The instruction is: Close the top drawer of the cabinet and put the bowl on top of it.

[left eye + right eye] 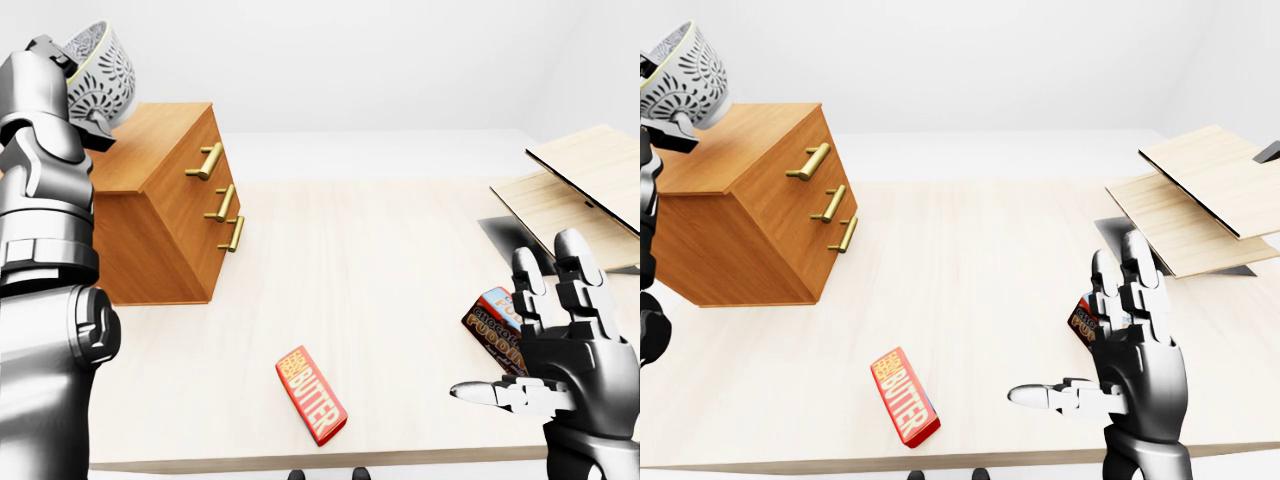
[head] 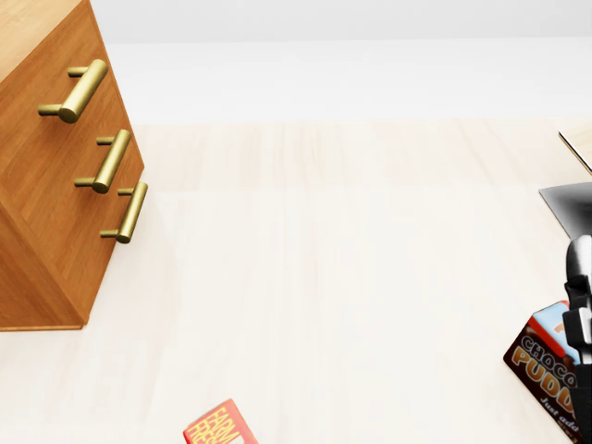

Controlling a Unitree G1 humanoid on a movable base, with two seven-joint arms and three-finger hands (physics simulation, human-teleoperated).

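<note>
A white patterned bowl (image 1: 101, 62) hangs tilted above the top left of the wooden cabinet (image 1: 165, 205). My left hand (image 1: 60, 60) is raised at the left edge of the left-eye view and closes on the bowl's rim. The cabinet's three drawers, each with a brass handle (image 2: 78, 90), all sit flush with its face. My right hand (image 1: 520, 335) stands open, fingers spread and empty, low at the right over the table. In the head view it shows only as a dark shape (image 2: 583, 305) at the right edge.
A red butter box (image 1: 905, 395) lies near the table's (image 1: 380, 260) lower edge. A chocolate pudding box (image 2: 546, 370) lies beside my right hand. Two light wooden boards (image 1: 1200, 190) rest stacked at the right.
</note>
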